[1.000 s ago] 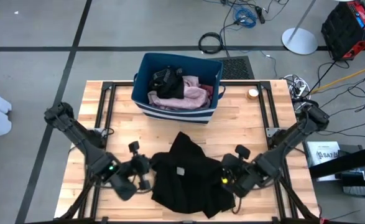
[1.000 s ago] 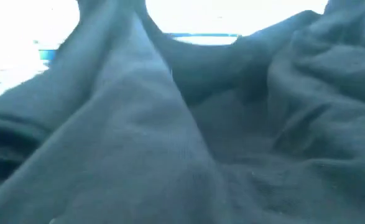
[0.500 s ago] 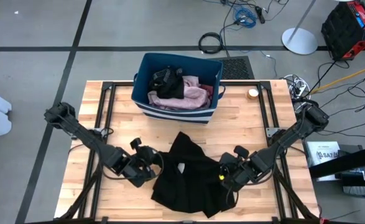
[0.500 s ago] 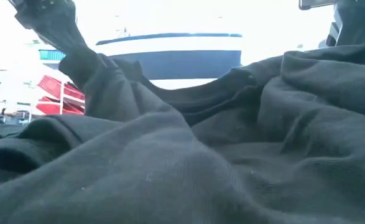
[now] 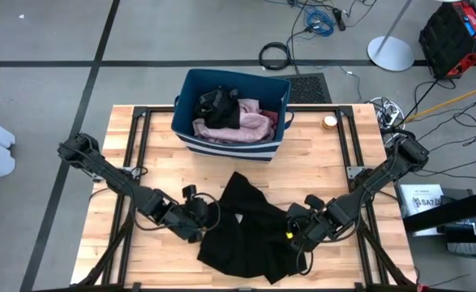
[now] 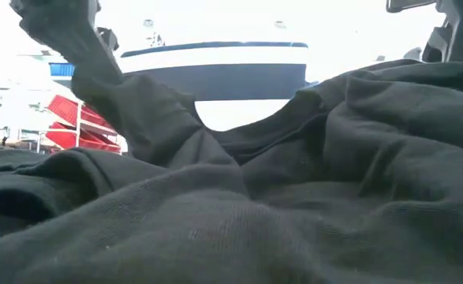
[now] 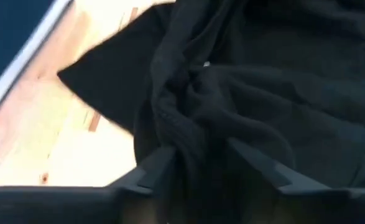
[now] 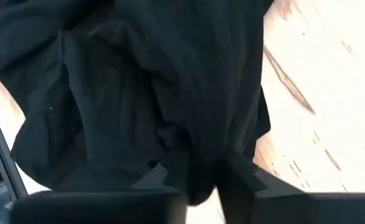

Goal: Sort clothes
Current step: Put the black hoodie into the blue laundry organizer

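A: Item one?
B: Black garment (image 5: pixel 250 231), spread crumpled on the wooden table (image 5: pixel 319 158), near the front edge, between the two grippers. In the low view it fills most of the picture, one fold drawn up at the left side.

A: Left gripper?
B: Left gripper (image 5: pixel 199 221) is raised above the table at the garment's left edge. In its wrist view the fingers (image 7: pixel 150 174) stand apart, with a bunched ridge of the black cloth lying between them. Released, by the look of it, though the cloth hides the tips, so contact is uncertain.

A: Right gripper?
B: Right gripper (image 5: pixel 296 235) is at the garment's right edge, also raised. Its wrist view shows a fold of black cloth between two fingers (image 8: pixel 238 171) set close together: clenched on the garment.

A: Other stock?
B: Blue bin (image 5: pixel 190 89) with white stripes, at the table's far side, well apart from the black garment. Inside: a pale pink garment (image 5: pixel 242 123) and another black piece (image 5: pixel 220 104) heaped on top. A small round thing (image 5: pixel 329 122) lies on the table to the bin's right; too small to identify.

A: Surroundings?
B: Grey floor with cables (image 5: pixel 276 55) beyond the table.
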`<state>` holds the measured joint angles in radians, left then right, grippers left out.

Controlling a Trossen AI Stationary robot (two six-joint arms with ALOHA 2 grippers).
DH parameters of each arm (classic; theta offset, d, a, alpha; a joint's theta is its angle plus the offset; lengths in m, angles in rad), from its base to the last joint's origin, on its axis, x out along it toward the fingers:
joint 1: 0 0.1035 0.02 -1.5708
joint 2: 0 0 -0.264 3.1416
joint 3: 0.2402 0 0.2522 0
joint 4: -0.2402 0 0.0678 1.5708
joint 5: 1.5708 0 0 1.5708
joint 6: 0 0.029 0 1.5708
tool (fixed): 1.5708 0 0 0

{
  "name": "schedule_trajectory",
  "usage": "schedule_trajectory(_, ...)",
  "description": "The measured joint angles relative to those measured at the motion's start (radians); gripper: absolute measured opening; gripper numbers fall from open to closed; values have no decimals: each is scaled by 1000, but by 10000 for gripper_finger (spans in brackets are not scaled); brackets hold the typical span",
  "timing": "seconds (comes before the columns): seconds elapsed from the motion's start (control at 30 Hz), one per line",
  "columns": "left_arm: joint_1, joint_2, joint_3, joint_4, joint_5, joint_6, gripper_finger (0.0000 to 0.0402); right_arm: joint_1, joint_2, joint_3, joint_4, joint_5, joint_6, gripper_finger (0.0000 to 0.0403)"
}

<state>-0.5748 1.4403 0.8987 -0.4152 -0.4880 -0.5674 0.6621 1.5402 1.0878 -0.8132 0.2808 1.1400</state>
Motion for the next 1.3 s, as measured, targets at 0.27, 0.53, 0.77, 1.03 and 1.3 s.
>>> schedule_trajectory(0.27,41,-68,88,-180,118,43,225,18,73,-14,20,-18,-10,176)
schedule_trajectory(0.53,29,-247,115,-146,-13,84,228,17,230,-18,94,-26,-110,267)
schedule_trajectory(0.77,23,-287,115,-128,-30,85,228,16,335,-6,82,-84,-122,277)
schedule_trajectory(1.03,23,-282,115,-115,-33,86,228,62,265,-18,-44,-166,-67,97)
schedule_trajectory(1.3,18,-282,115,-114,-46,124,228,87,139,-13,-111,-183,48,33)
